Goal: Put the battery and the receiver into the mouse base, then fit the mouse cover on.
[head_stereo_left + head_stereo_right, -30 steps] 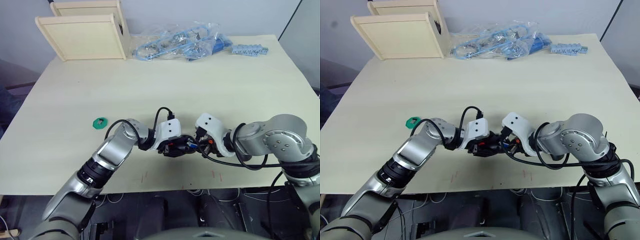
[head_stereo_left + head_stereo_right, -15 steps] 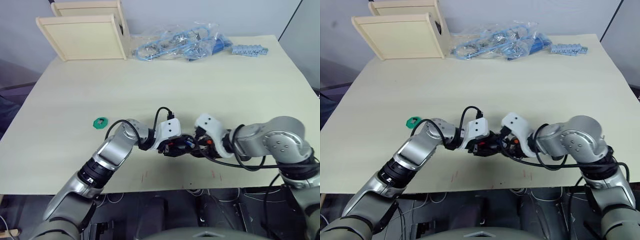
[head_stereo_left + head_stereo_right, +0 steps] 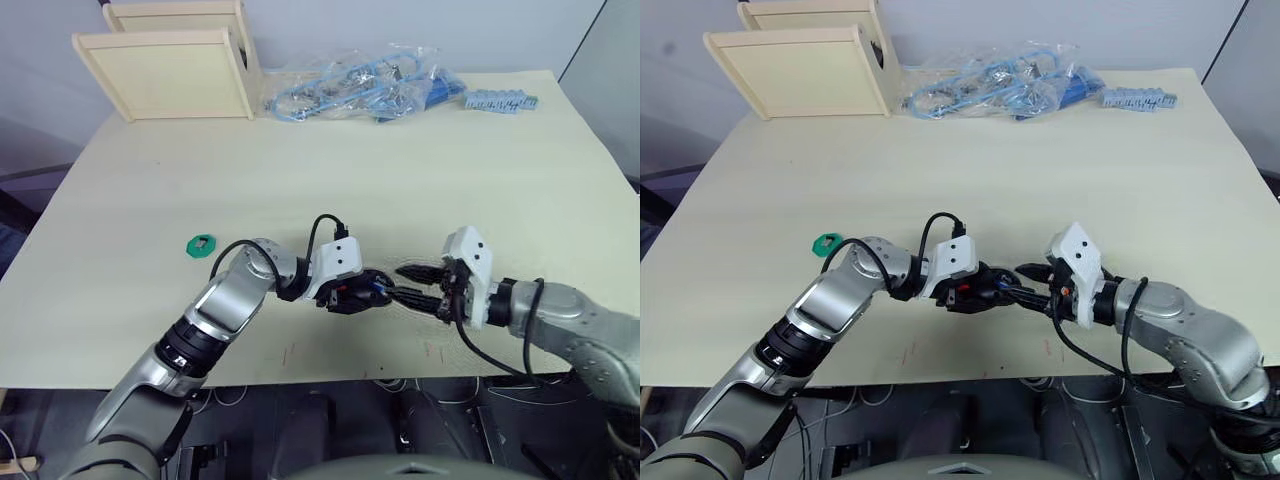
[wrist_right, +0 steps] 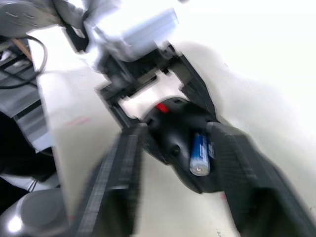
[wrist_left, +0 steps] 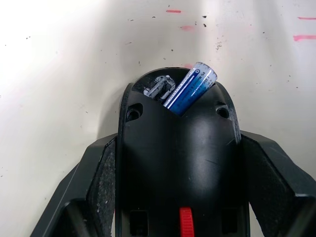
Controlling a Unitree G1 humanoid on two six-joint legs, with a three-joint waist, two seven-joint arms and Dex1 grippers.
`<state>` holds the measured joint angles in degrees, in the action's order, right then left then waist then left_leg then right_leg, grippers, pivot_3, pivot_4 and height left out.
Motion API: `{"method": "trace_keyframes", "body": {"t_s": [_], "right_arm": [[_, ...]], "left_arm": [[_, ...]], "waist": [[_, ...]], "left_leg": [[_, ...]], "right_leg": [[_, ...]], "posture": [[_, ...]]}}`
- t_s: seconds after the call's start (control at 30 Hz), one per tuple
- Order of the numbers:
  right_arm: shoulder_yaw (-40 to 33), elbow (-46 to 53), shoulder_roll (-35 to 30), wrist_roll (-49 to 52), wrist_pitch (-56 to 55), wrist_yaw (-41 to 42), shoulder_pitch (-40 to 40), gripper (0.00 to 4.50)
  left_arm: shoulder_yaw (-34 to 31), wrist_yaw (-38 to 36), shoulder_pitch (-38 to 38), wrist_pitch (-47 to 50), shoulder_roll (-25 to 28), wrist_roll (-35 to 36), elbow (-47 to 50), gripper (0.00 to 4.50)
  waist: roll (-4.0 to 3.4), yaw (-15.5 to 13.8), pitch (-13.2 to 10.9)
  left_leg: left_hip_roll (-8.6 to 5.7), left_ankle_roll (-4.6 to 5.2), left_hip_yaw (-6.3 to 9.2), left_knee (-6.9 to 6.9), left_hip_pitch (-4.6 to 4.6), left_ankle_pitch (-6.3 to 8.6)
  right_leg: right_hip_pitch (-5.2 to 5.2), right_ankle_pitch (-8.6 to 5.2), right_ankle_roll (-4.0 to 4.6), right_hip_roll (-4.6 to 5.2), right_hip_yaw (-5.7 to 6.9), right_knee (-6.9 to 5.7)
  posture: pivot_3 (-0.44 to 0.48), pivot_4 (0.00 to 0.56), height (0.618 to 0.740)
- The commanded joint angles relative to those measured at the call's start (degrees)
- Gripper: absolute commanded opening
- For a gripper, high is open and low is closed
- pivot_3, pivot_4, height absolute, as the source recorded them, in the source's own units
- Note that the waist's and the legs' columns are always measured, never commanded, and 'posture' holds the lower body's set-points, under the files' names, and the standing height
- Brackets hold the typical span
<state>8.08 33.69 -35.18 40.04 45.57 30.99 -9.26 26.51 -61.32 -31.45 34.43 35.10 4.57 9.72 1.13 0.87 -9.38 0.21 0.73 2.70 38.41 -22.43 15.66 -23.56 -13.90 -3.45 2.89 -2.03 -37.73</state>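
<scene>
— Fingers of the left gripper (image 5: 177, 197) were clamped on both flanks of the mouse base (image 5: 178, 163), low in the middle of the head view. Why hold it?
— Probably to keep it steady while parts go in. The battery (image 5: 190, 88) lay tilted in its hollow, one end poking over the rim, so I'd judge it not fully seated.
— And the right gripper (image 3: 412, 285)?
— Its fingers were spread apart and held nothing, tips pointing at the base from lower right of centre.
— The receiver, the cover?
— I could not make out either one.
— Anything in the way?
— Not really. A green disc (image 3: 201, 244) sat left of centre; wooden boxes (image 3: 165, 72) upper left and a bag of blue parts (image 3: 360, 85) top centre lay well apart on the table (image 3: 480, 180).
</scene>
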Motion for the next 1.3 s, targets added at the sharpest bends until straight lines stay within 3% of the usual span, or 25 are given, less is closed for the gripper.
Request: {"method": "trace_keyframes", "body": {"t_s": [0.03,0.23,0.6,0.9,1.13,1.3], "right_arm": [[1.05,-1.87,1.63,-4.82,-7.88,2.31,1.54,0.09],[3.30,-8.50,7.90,-11.00,-20.00,5.64,4.12,0.03],[5.25,-14.28,11.78,-16.11,-25.18,8.48,4.78,0.03],[8.11,-26.25,15.72,-23.16,-33.78,9.21,7.11,0.03],[12.10,-30.70,15.68,-27.37,-28.01,8.90,6.24,0.03],[11.25,-28.64,14.80,-26.74,-26.34,9.38,5.21,0.03]], "left_arm": [[1.27,-0.07,0.74,0.48,0.29,-1.22,-1.52,2.94],[1.25,-0.06,0.73,0.32,0.33,-1.40,-1.84,2.94],[1.18,0.33,0.96,0.73,0.26,-1.38,-1.42,2.94],[1.21,0.51,0.97,0.56,-0.08,-1.36,-1.73,2.94],[1.22,0.68,1.30,0.87,0.01,-1.39,-1.12,2.94],[1.21,0.80,1.62,1.24,0.01,-1.43,-0.46,2.94]], "waist": [[-0.02,-0.02,0.00],[-0.02,-0.01,0.00],[-0.03,-0.02,0.00],[-0.06,0.07,0.05],[-0.06,0.32,0.46],[-0.06,0.64,0.98]], "left_leg": [[0.00,0.00,0.00,0.00,0.01,0.00],[0.00,0.00,0.01,-0.01,0.03,0.00],[0.00,-0.01,0.10,-0.01,0.05,0.00],[0.00,0.00,0.00,-0.08,0.48,0.00],[0.01,0.00,-0.01,-0.11,0.67,0.00],[0.04,0.00,0.04,-0.15,0.79,0.01]], "right_leg": [[0.00,0.00,0.00,0.00,-0.02,-0.01],[0.01,0.00,0.00,0.00,-0.02,-0.02],[0.01,0.00,0.01,0.00,-0.03,-0.04],[0.32,-0.01,0.01,-0.01,-0.16,-0.02],[0.45,-0.02,0.02,-0.05,-0.22,-0.01],[0.57,-0.06,0.09,-0.10,-0.22,0.02]], "posture": [[0.000,0.150,0.740],[0.000,0.150,0.740],[0.000,0.150,0.740],[0.000,0.150,0.740],[0.000,0.150,0.740],[0.000,0.150,0.740]]}}
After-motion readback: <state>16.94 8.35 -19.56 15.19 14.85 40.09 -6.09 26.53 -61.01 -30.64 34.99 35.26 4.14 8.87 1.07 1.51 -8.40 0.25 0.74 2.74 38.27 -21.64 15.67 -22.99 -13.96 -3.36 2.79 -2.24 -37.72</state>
